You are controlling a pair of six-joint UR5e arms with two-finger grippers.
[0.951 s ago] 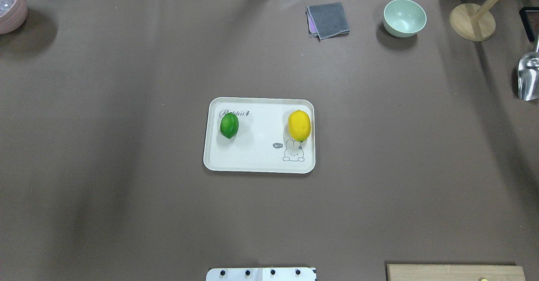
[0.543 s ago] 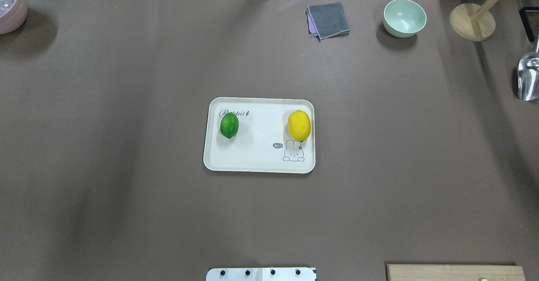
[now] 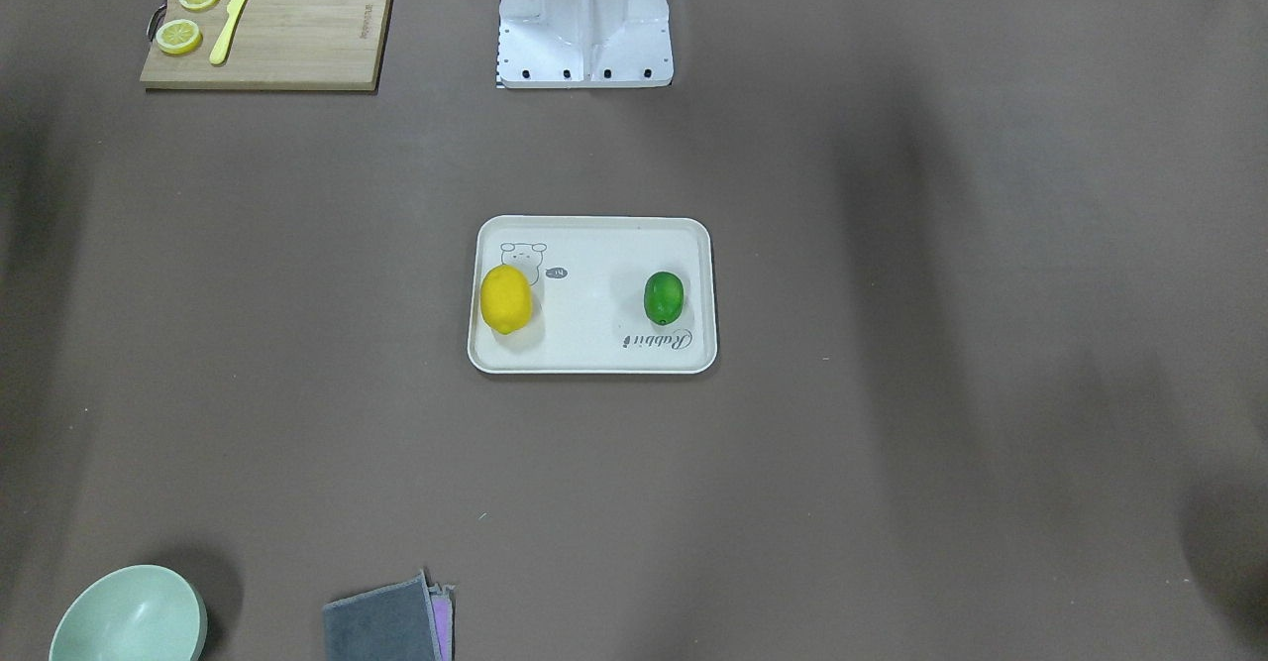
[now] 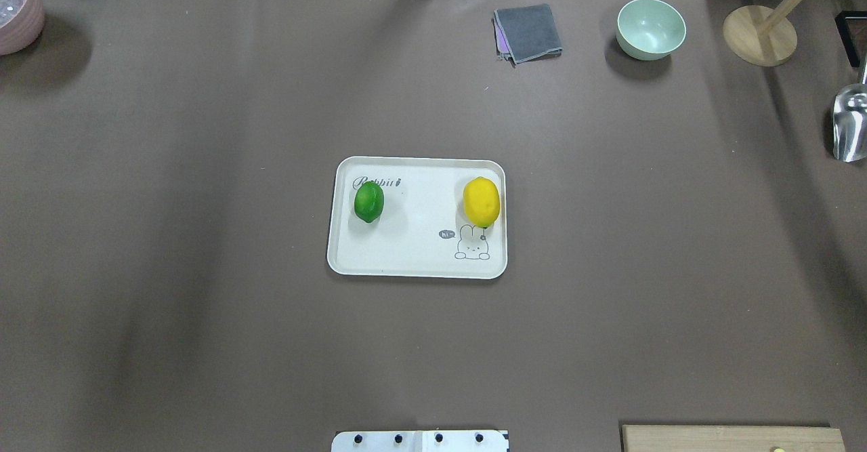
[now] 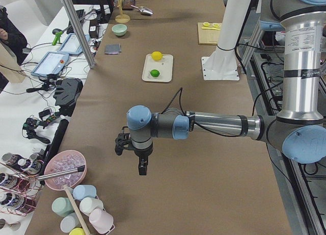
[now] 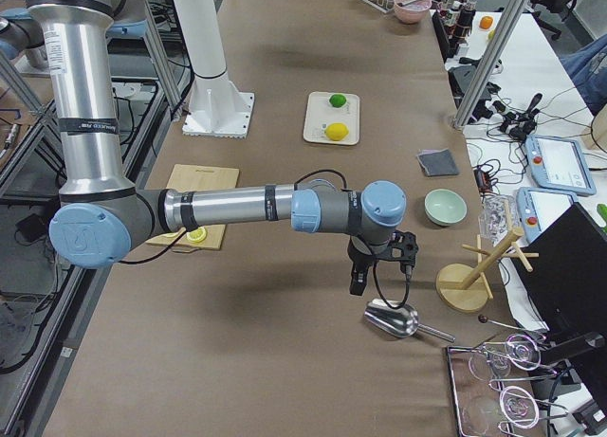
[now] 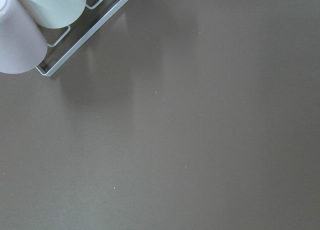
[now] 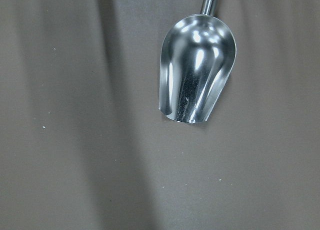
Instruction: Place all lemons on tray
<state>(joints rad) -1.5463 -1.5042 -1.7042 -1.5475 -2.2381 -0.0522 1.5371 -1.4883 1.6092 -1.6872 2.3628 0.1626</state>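
The off-white tray lies in the middle of the table. The bright yellow lemon rests on its right side, just above the small animal drawing. The green lemon rests on its left side by the grey script. Both also show in the front view, yellow and green, on the tray. My left gripper hangs over bare table far from the tray. My right gripper hangs by a metal scoop. I cannot tell whether either is open or shut.
A wooden cutting board with lemon slices and a yellow knife lies near the robot base. A green bowl, grey cloth, wooden stand, metal scoop and pink bowl line the table's edges.
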